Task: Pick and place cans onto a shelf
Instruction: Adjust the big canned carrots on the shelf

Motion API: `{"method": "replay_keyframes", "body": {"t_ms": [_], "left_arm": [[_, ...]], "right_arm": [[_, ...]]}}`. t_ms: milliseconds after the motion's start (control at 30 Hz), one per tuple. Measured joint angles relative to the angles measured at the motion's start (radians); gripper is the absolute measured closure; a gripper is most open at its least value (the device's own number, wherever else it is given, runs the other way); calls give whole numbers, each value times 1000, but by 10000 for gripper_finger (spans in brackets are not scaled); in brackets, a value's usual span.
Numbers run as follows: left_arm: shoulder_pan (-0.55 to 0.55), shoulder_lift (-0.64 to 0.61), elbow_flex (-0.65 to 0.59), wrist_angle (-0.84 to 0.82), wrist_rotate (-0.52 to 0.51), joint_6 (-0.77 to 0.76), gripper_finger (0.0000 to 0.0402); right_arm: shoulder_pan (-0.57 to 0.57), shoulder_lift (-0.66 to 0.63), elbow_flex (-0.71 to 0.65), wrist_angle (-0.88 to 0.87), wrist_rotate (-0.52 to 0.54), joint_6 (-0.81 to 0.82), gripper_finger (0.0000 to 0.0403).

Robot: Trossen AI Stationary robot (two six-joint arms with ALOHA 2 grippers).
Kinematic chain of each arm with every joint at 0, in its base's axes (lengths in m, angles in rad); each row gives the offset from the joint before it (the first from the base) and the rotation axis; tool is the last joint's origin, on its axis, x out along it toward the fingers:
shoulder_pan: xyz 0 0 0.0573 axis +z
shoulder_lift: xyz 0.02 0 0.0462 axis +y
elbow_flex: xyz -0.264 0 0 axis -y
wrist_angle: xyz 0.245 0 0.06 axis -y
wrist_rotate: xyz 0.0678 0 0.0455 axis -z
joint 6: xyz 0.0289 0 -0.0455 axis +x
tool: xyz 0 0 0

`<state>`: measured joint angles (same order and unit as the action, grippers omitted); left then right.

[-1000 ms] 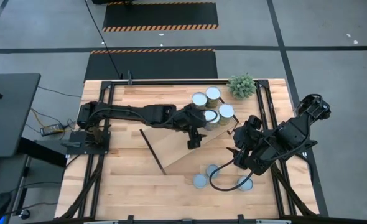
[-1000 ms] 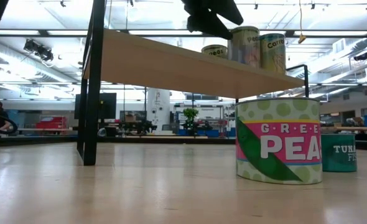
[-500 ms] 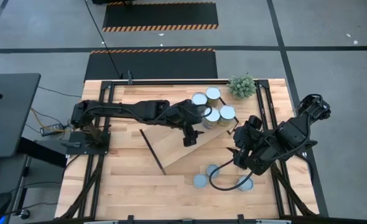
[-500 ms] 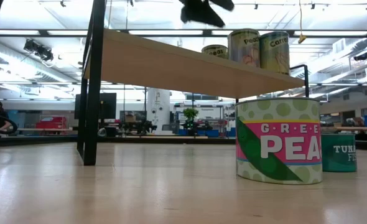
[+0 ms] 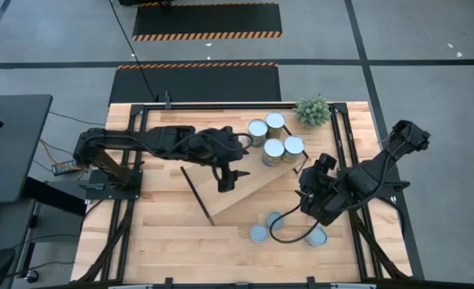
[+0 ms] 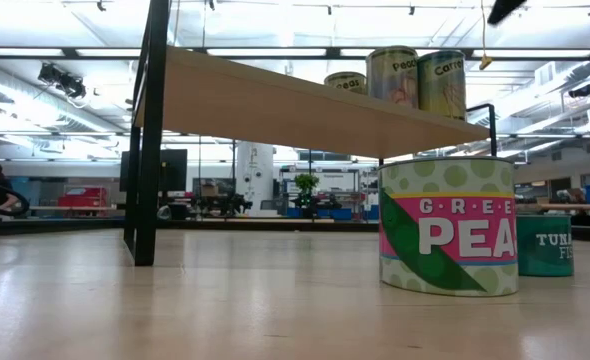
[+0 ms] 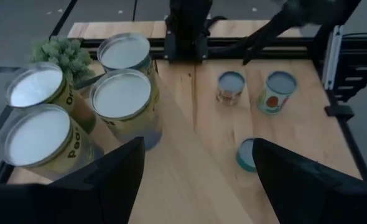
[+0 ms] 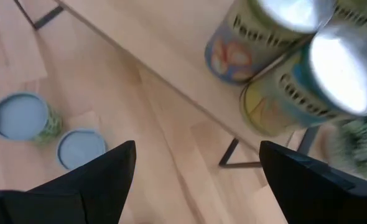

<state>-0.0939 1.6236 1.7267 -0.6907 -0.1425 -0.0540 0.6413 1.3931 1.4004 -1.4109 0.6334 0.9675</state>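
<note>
The shelf (image 5: 249,195) is a light wood plank on black legs, raised over the table. Several cans (image 5: 272,150) stand upright on its far right end, also seen in the left wrist view (image 7: 124,102). Four more cans stand on the table near the front: a green peas can (image 6: 447,225), a tuna can (image 6: 545,245) and two others. My left gripper (image 5: 224,185) hovers open over the shelf's middle, left of the shelf cans. My right gripper (image 5: 308,201) hangs open above the table cans (image 8: 23,118), holding nothing.
A small green plant (image 5: 312,110) sits at the table's far right corner. Black frame rails (image 5: 221,104) run along the table's far edge and sides. A black cable (image 5: 289,237) loops above the table cans. The shelf's left half is bare wood.
My left gripper has drawn back from the shelf cans toward the table's left and risen, staying open. My right gripper has sunk a little toward the cans on the table. No can has moved.
</note>
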Motion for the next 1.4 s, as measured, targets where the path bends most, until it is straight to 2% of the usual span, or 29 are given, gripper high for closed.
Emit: {"method": "replay_keyframes", "body": {"t_ms": [167, 333, 733, 1300, 1400], "left_arm": [[10, -20, 0, 2, 1, 18, 100], [31, -14, 1, -30, 1, 22, 100], [64, -10, 0, -93, 1, 24, 100], [64, -10, 0, -92, 1, 24, 100], [64, -10, 0, -92, 21, 23, 100]], "right_arm": [[-62, -78, -133, 85, -61, -66, 54], [-159, -118, -214, 185, -112, -203, 54], [-339, -125, -232, 264, -188, -420, 55], [-383, -129, -232, 273, -204, -475, 55], [-383, -140, -228, 269, -252, -450, 55]]}}
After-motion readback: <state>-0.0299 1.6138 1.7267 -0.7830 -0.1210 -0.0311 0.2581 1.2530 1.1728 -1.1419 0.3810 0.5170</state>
